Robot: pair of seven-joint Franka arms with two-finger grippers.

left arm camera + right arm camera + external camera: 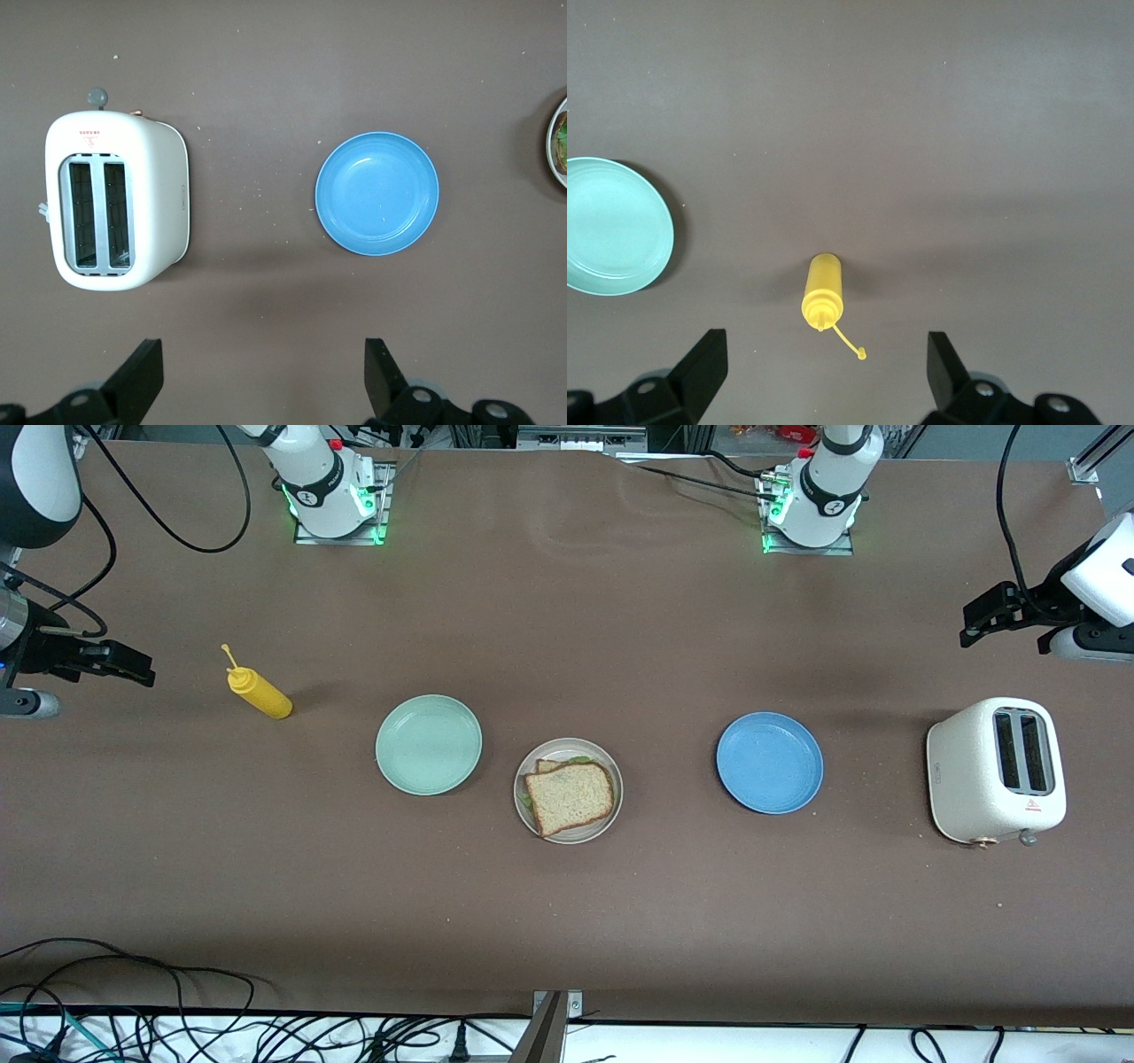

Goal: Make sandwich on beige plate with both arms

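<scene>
Right gripper (133, 666), black fingers spread, empty, over right arm's table end. Yellow squeeze bottle (258, 692), standing. Round mint-green plate (429, 744). Round cream-beige plate (568, 789) mid-table, bearing brown-bread lettuce sandwich (569, 794). Round blue plate (769, 763). White two-slot toaster (994, 770). Left gripper (974, 624), spread, empty, over left arm's end.

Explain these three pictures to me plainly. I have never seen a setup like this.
These are two robot arms at a brown table. The big picture looks down from across the table; the two small ones come from cameras on each arm's wrist.

The left claw hangs open near the white toaster and the blue plate. The right claw hangs open near the yellow squeeze bottle, which stands beside the mint-green plate. Neither holds anything.

Between the two coloured plates, the beige plate carries the sandwich: bread on top, green lettuce peeking out underneath.
</scene>
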